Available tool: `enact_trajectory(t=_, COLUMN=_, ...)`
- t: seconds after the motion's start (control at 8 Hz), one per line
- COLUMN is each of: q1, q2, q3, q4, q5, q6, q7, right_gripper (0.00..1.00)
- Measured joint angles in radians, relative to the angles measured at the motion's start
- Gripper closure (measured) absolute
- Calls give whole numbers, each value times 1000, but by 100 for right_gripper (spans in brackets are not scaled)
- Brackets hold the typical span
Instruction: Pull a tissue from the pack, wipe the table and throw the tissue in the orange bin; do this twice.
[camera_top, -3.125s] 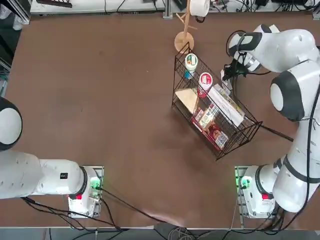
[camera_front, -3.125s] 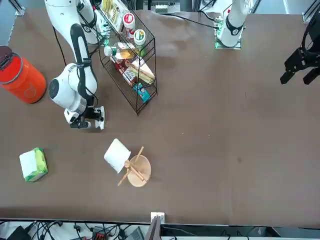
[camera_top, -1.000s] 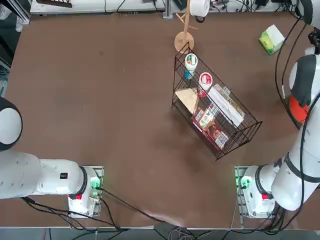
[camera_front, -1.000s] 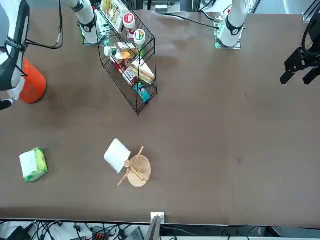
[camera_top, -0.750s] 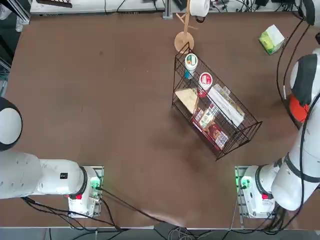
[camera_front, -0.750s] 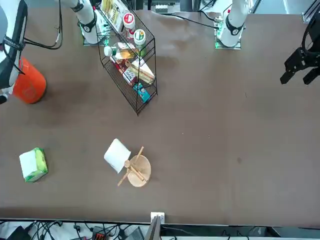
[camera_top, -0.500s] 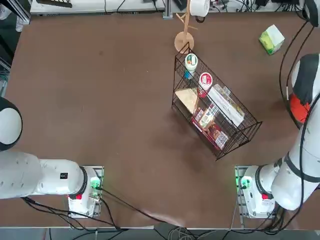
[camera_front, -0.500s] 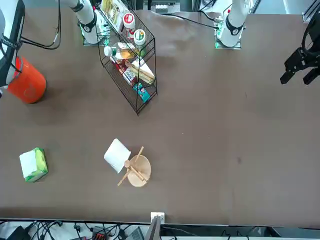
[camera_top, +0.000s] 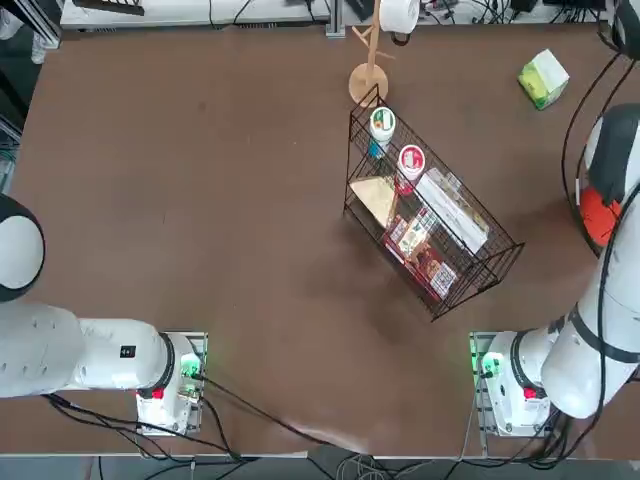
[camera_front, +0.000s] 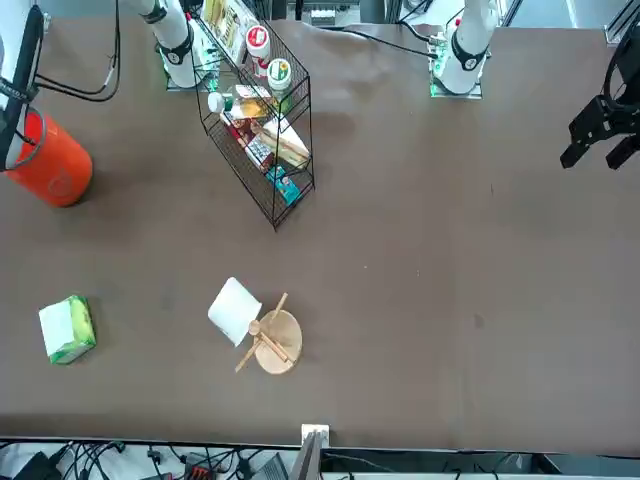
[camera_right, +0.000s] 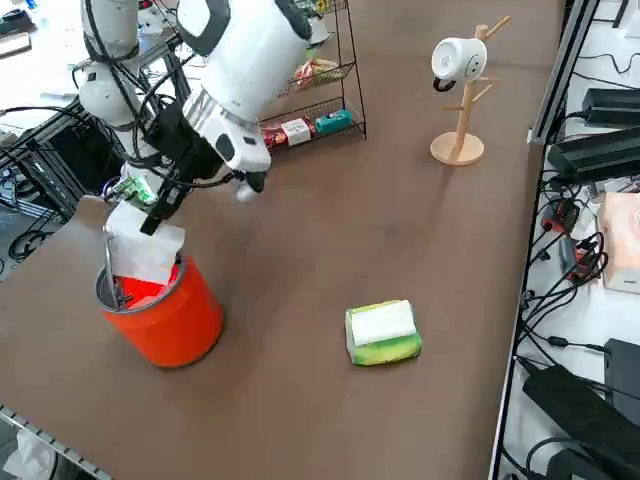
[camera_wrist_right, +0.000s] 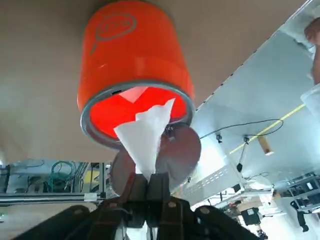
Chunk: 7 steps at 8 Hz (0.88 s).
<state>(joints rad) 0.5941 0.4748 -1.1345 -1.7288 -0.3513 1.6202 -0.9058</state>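
The orange bin (camera_right: 168, 315) stands near the table's right edge, also seen in the front view (camera_front: 52, 162) and half under my arm from above (camera_top: 600, 218). My right gripper (camera_right: 150, 212) hangs just above its mouth, shut on a white tissue (camera_right: 146, 252). In the wrist view the shut gripper (camera_wrist_right: 147, 183) pinches one end of the tissue (camera_wrist_right: 145, 134), and the rest hangs over the bin's open rim (camera_wrist_right: 134, 90). The green pack (camera_right: 382, 334) with its white top lies on the dark-brown table (camera_top: 200, 200), apart from the bin (camera_top: 543, 78).
A black wire rack (camera_top: 430, 215) full of groceries stands right of the table's centre. A white mug on a wooden stand (camera_front: 250, 325) sits near the far edge. The table's right edge (camera_right: 60, 430) runs close beside the bin.
Three seconds ago my right arm was low beside the wire rack. It has swung to the table's right edge and now holds the tissue over the bin; in the last second it only drifted slightly.
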Motion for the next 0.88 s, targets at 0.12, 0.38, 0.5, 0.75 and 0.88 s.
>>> enact_trajectory(t=0.12, q1=-4, q2=8, q3=0, q4=-22, q5=0, q6=5, q7=0, right_gripper=99)
enact_trajectory(t=0.38, q1=-3, q2=18, q3=7, q4=-70, q5=0, q6=32, q7=0, right_gripper=98)
enact_trajectory(t=0.5, q1=-3, q2=25, q3=8, q4=-97, q5=0, q6=70, q7=0, right_gripper=97)
enact_trajectory(t=0.75, q1=-17, q2=33, q3=8, q4=-137, q5=0, q6=142, q7=1, right_gripper=94)
enact_trajectory(t=0.88, q1=-27, q2=33, q3=8, q4=-143, q5=0, q6=155, q7=1, right_gripper=81)
